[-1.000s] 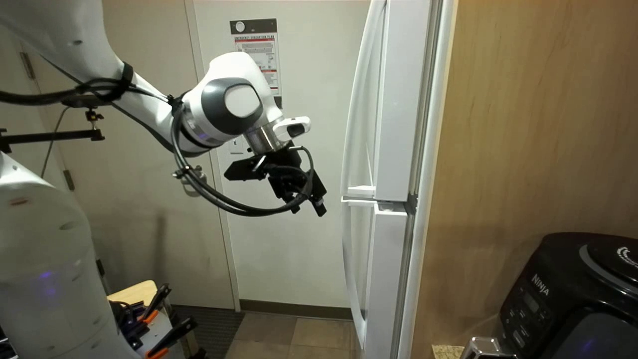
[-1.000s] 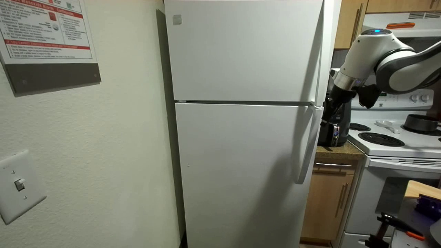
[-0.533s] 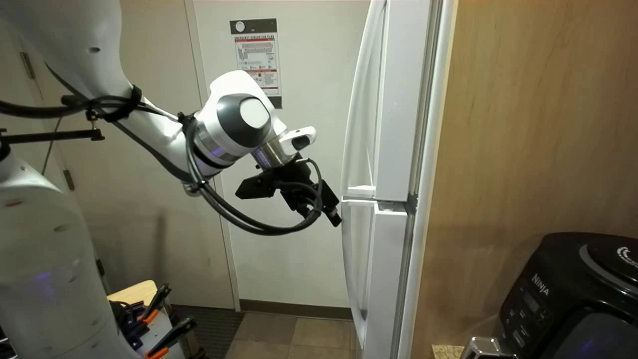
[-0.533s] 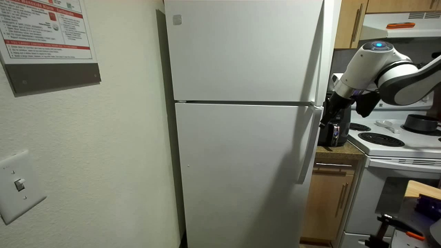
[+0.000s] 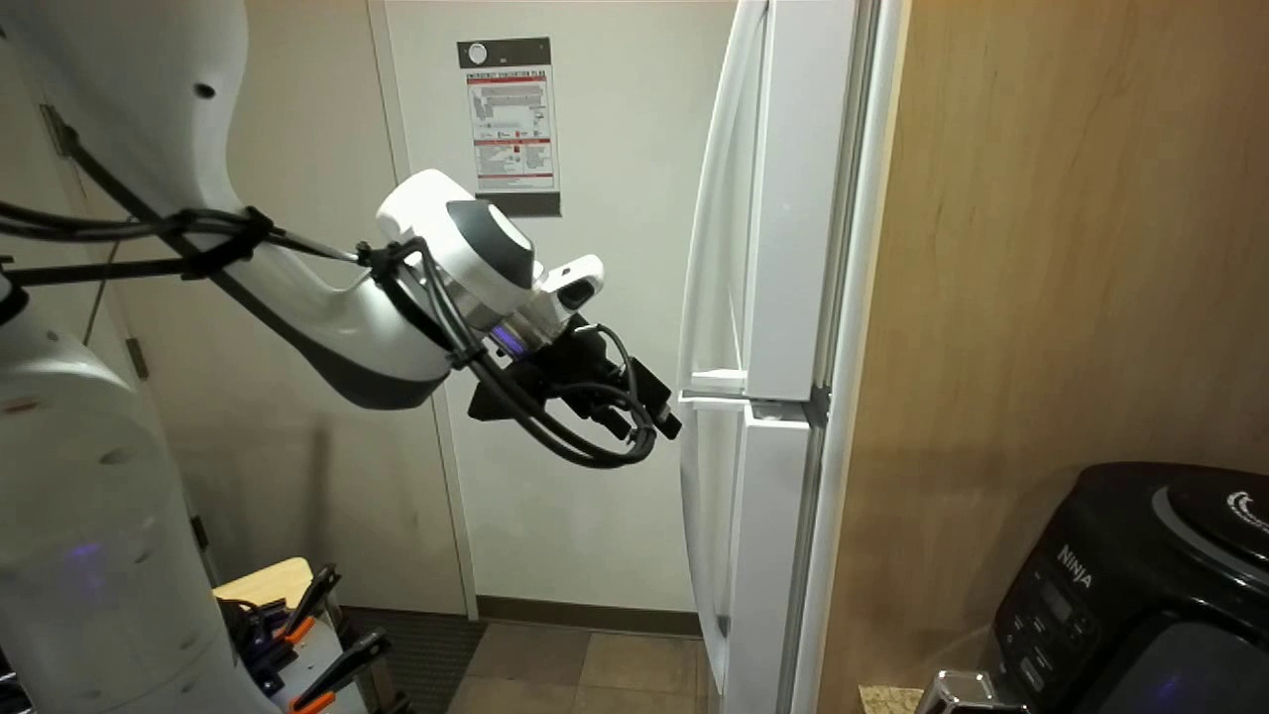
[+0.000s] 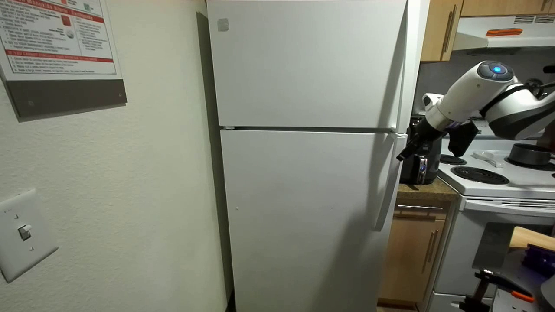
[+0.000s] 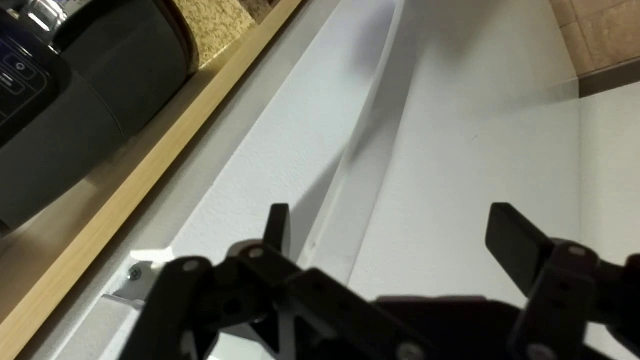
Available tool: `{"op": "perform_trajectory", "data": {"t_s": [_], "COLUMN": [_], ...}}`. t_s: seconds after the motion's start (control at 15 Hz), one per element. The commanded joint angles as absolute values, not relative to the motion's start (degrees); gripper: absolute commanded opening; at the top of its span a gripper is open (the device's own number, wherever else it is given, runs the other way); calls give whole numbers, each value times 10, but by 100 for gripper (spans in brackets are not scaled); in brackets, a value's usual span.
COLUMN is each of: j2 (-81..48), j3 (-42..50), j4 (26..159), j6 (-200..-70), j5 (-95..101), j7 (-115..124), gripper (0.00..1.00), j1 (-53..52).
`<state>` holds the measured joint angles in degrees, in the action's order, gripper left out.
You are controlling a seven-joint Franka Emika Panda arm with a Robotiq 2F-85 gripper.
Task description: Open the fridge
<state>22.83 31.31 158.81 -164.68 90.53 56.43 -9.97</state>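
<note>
Fridge (image 6: 310, 151): centre of exterior view, both doors (image 6: 303, 69) closed. Lower-door handle (image 6: 387, 188): fridge's 3 o'clock edge. Claw (image 6: 401, 155): 3 o'clock, just beside handle; jaws spread wide, contact indeterminate. Black appliance (image 6: 432, 163), stove (image 6: 498, 208): farther toward 3 o'clock.

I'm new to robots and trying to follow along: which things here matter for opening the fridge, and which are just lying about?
For the job:
Fridge, shut
Its lower handle
Gripper, open, close to that handle

Just lying about:
Black Ninja appliance
Stove
Dark pot on it
Printed notice
Light switch
</note>
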Motion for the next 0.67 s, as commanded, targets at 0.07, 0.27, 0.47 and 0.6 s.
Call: {"op": "perform_trajectory", "data": {"t_s": [0.07, 0.27, 0.47, 0.6], "j2": [214, 198, 182, 173], "j3": [325, 345, 364, 373], "j4": [1589, 1581, 1564, 1552], "j6": [-1656, -1644, -1641, -1638], "j5": [1021, 1061, 1108, 1141], "j7": [672, 719, 776, 817], "gripper": [100, 100, 100, 100], "j1": [-96, -102, -114, -126]}}
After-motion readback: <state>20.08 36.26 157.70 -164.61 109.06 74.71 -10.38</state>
